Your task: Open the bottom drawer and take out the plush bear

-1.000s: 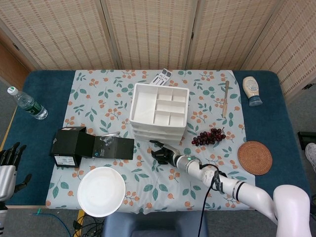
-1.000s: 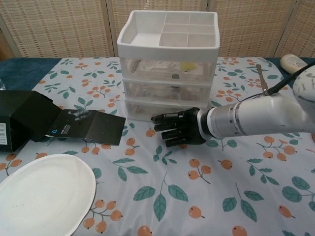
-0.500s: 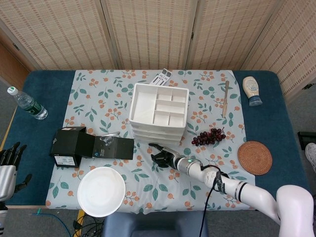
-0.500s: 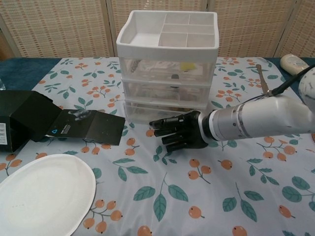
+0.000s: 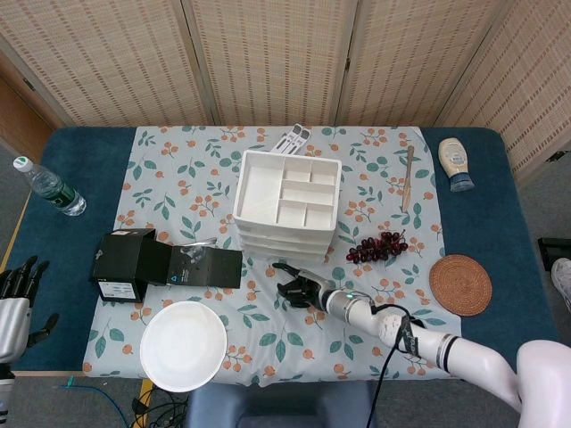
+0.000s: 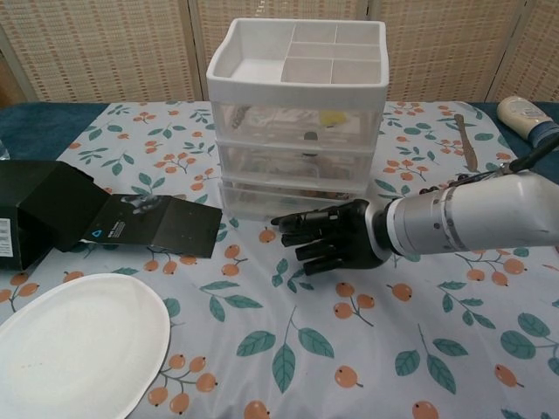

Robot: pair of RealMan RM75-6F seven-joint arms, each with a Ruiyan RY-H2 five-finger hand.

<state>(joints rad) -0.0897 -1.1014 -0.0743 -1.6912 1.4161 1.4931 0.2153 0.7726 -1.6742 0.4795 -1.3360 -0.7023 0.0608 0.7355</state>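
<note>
The white three-drawer unit (image 5: 286, 202) (image 6: 297, 131) stands mid-table with an open divided tray on top. Its bottom drawer (image 6: 288, 199) shows its translucent front just above the cloth. Only dim shapes show through it, and I cannot make out the plush bear. My right hand (image 5: 303, 292) (image 6: 336, 237) hovers low over the cloth just in front of that drawer. Its dark fingers are stretched out and apart, clear of the drawer, and they hold nothing. My left hand (image 5: 13, 303) sits off the table's left front corner with its fingers spread and empty.
A black box (image 5: 134, 263) (image 6: 52, 214) with its flap open lies left of the drawers. A white plate (image 5: 183, 345) (image 6: 74, 345) sits near the front edge. Grapes (image 5: 378, 246), a woven coaster (image 5: 460, 284), a sauce bottle (image 5: 454, 162) and a water bottle (image 5: 49, 187) lie around.
My right hand has drawn back a little from the bottom drawer's front, toward me and slightly to the right. The left hand has stayed put.
</note>
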